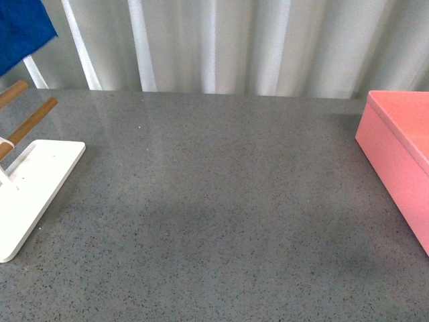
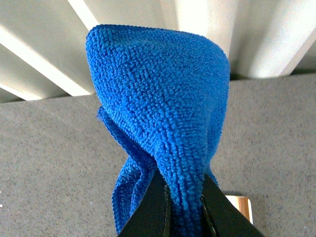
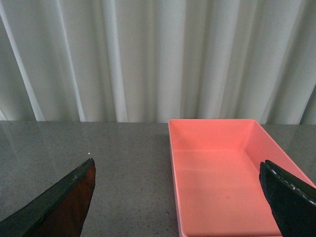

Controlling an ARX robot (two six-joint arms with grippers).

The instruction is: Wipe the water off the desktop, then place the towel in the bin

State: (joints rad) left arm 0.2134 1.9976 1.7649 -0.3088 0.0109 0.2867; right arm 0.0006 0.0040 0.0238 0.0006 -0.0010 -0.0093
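The blue fluffy towel [image 2: 163, 108] is pinched between my left gripper's [image 2: 185, 207] black fingers and held up above the speckled grey desktop [image 2: 44, 163]. A corner of the towel [image 1: 20, 30] shows at the top left of the front view; the gripper itself is out of that view. The pink bin [image 1: 402, 151] stands at the desktop's [image 1: 214, 201] right edge. In the right wrist view the bin [image 3: 222, 168] is empty and lies between my right gripper's [image 3: 182, 197] wide-open fingers, which hang above it.
A white flat-based rack [image 1: 33, 188] with wooden rods [image 1: 30, 121] stands at the left of the desktop; a rod end [image 2: 242, 207] shows under the left gripper. White pleated curtains [image 1: 234, 43] hang behind the desktop's far edge.
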